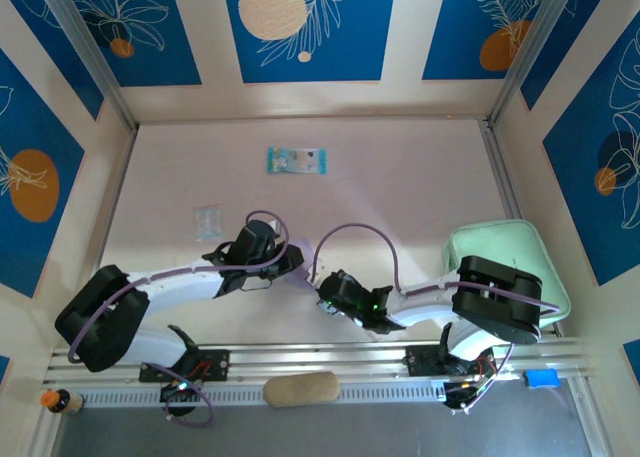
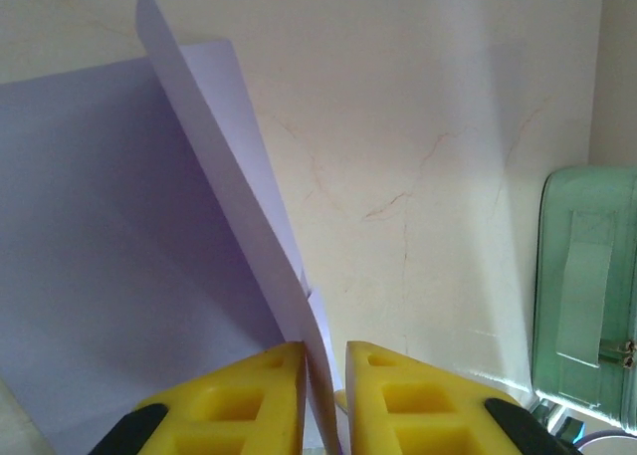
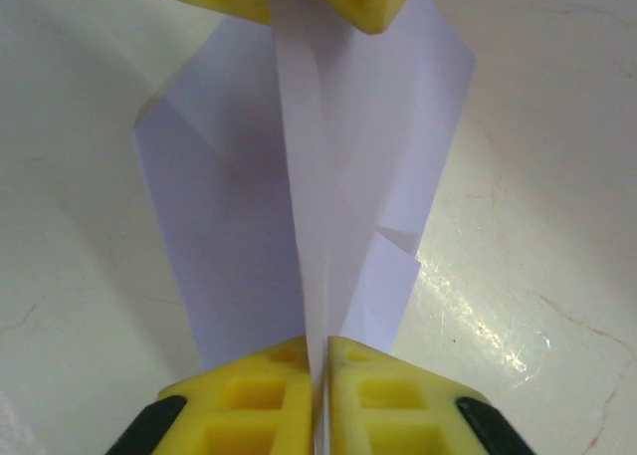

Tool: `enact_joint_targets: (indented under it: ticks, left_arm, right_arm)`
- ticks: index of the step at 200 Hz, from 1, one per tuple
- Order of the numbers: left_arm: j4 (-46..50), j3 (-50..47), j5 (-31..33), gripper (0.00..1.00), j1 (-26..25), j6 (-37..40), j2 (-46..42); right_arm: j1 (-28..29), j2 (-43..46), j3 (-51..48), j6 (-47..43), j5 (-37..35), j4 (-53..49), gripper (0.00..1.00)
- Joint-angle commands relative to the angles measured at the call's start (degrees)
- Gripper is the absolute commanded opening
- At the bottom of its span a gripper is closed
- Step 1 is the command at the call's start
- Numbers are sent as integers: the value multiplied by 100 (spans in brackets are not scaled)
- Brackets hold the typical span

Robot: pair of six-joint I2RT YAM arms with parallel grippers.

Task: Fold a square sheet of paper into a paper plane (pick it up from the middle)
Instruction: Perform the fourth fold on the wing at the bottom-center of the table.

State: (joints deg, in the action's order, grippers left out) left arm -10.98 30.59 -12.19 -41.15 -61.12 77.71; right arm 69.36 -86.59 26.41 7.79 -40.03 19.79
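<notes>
Bases sit side by side on the rail [image 1: 330, 357] at the near edge of the table [image 1: 400, 187], and from there both of your arms fold inward to meet near the middle. Your left arm throws its elbow out to the left, then lays its forearm low and rightward. Your right arm bends its elbow out to the right, just beside the mint-green tray [image 1: 495, 242], and reaches back leftward. The two wrists come nose to nose, the left gripper [image 2: 323, 350] a little farther from you than the right gripper [image 3: 318, 347].

Between them is the square sheet of paper [image 3: 234, 206], pale lilac and partly folded, with a raised ridge along its centre crease. Your right gripper has its yellow fingers [image 3: 249, 395] pressed together on one end of that ridge. Your left gripper straddles the opposite end, its pads [image 2: 398, 395] still slightly open around the thin upright fold. On either side of the ridge the paper spreads down toward the table, and a small turned-in corner shows on the right-hand flap from the right wrist.

Farther out, a small clear packet [image 1: 207, 220] lies to the left, and a blue-green printed packet [image 1: 296, 160] lies well apart from the paper, toward the far wall.
</notes>
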Motion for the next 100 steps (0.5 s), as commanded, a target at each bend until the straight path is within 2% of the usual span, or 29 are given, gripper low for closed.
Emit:
enact_joint_targets:
  ticks: [1,33,100]
  left_arm:
    - [200,100,12,18,54,92,-152]
    - [285,80,62,17,80,101,-238]
    - [343,43,85,11,109,45,-271]
  right_arm:
    - [-34,-7,118,203,57,-54,8]
    - [-52,27,92,298,157,-28,7]
    - [-105,12,123,255,74,-48,17]
